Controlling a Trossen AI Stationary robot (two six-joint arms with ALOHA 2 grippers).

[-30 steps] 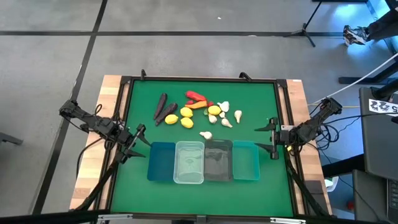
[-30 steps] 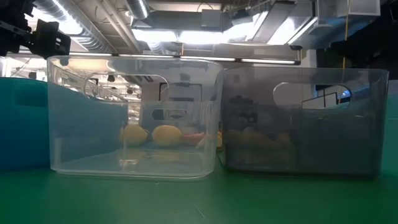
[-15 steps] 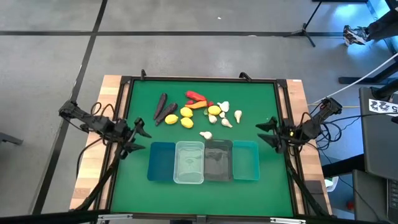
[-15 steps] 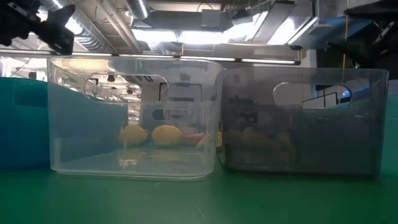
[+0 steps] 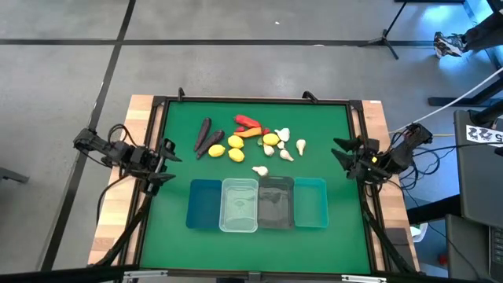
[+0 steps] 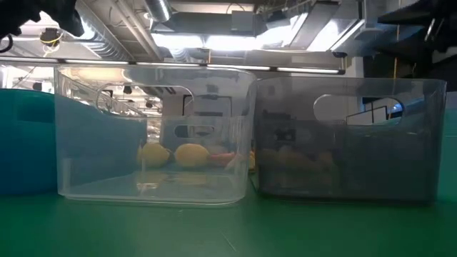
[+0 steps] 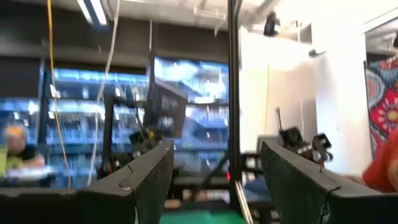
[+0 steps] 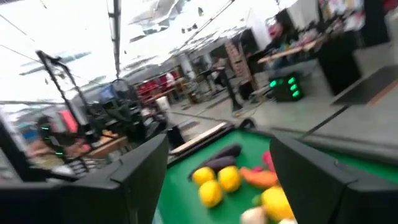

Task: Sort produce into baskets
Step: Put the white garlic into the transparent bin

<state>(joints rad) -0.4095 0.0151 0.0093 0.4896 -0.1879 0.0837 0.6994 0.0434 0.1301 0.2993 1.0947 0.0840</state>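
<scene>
The produce lies on the green mat's far half: dark purple pieces [image 5: 207,137], red and orange peppers [image 5: 248,124], yellow lemons [image 5: 236,147], whitish garlic bulbs [image 5: 284,146], and one garlic bulb [image 5: 260,170] nearer the bins. Four bins stand in a row at the near side: blue [image 5: 204,204], clear [image 5: 239,206], dark grey [image 5: 276,203], teal [image 5: 311,203]. My left gripper [image 5: 172,161] is open and empty at the mat's left edge. My right gripper [image 5: 340,156] is open and empty at the mat's right edge. Lemons [image 8: 214,183] show between the right fingers, farther off.
A black frame [image 5: 251,101] runs round the mat. Bare mat lies between each gripper and the produce. In the low view the clear bin [image 6: 153,135] and the dark grey bin [image 6: 350,139] fill the foreground. A person [image 7: 12,146] shows in the room beyond.
Both grippers have gone toward the table's far edge and upward along their sides of the mat, tipping up to a more level pose. In the low view the arm parts have risen toward the top corners. The produce and bins have stayed in place.
</scene>
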